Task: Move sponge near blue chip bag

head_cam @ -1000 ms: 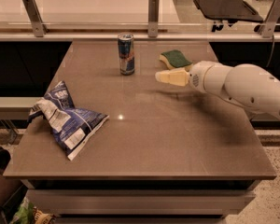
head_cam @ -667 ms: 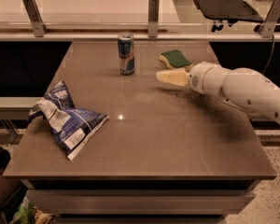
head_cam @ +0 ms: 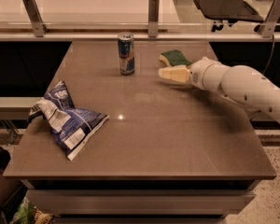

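Sponge [head_cam: 176, 57] is lying flat on the far right part of the table [head_cam: 154, 139], its dark green scouring face turned up and a pale yellow foam edge showing along its left side. Nothing is holding it. The gripper [head_cam: 162, 73] is hanging low over the tabletop just on the near side of it, pointing left, its cream-coloured tip ahead of the white arm [head_cam: 242, 85] that is reaching in from the right edge of the scene. Whether the tool is touching the sponge or only sitting close beside it cannot be told, and whether it is released or clenched cannot be told either. It is carrying nothing that shows. To the left of the sponge, and near it, a slim blue-and-silver drink can [head_cam: 126, 53] is standing upright; its label is showing blocks of blue and silver, but the lettering is too small to read. Well apart from all of these, toward the near left of the table, the blue chip bag [head_cam: 67, 120] is lying crumpled on its side, its upper end pointing to the far left and its lower corner reaching toward the table's middle. White patches and white print are running across the blue foil, and none of the words can be made out. Beyond the table's far edge, metal posts [head_cam: 153, 13] are standing along a rail.
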`<action>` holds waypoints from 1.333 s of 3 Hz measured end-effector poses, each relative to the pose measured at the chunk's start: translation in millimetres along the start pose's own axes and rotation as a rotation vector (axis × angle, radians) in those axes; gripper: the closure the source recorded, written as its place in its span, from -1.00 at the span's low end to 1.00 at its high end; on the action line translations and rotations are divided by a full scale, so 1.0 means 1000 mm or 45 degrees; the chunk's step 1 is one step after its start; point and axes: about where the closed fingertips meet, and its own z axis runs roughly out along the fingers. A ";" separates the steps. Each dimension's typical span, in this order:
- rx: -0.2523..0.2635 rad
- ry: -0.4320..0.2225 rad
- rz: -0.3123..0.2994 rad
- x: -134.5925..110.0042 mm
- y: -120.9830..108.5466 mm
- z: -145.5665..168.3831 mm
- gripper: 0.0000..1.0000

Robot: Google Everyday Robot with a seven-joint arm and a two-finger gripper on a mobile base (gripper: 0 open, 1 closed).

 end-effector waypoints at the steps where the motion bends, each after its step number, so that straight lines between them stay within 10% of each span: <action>1: -0.027 -0.011 -0.024 -0.006 0.002 0.014 -0.65; 4: -0.036 -0.012 -0.024 -0.006 0.006 0.017 0.78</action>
